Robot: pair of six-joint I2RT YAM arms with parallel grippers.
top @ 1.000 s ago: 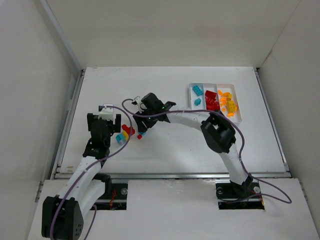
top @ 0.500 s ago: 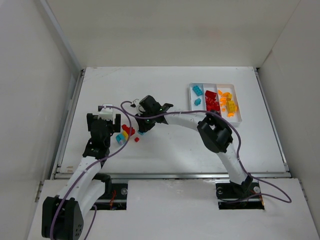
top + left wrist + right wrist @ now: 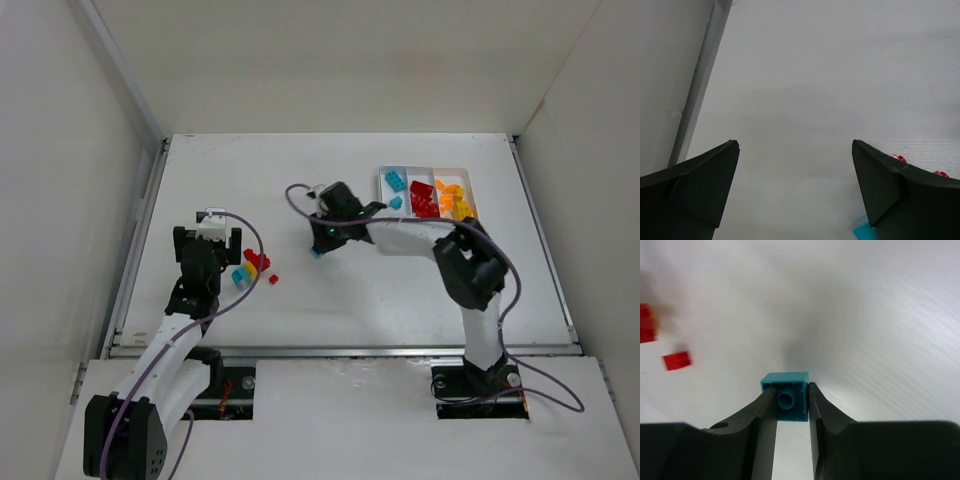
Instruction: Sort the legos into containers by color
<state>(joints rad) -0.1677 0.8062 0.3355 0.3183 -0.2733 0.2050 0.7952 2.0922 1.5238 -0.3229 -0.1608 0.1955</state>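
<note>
My right gripper (image 3: 320, 246) hangs above the middle of the table, shut on a small teal lego (image 3: 785, 396) that sits between its fingertips with the hollow underside facing the wrist camera. In the top view that teal lego (image 3: 317, 251) is left of the white tray (image 3: 430, 168), whose containers hold teal (image 3: 395, 190), red (image 3: 423, 198) and orange (image 3: 457, 205) pieces. A small pile of red, yellow and teal legos (image 3: 250, 268) lies at the left, with one red brick (image 3: 273, 279) beside it. My left gripper (image 3: 795, 145) stands open over bare table just left of that pile.
White walls close in the table on the left, back and right. A raised rail (image 3: 702, 80) runs along the left edge. In the right wrist view a red brick (image 3: 676, 360) lies on the table to the left, below the gripper.
My right gripper has shut on the teal lego at the pile, lifted it and carried it right toward the tray. The left arm has stayed still.
</note>
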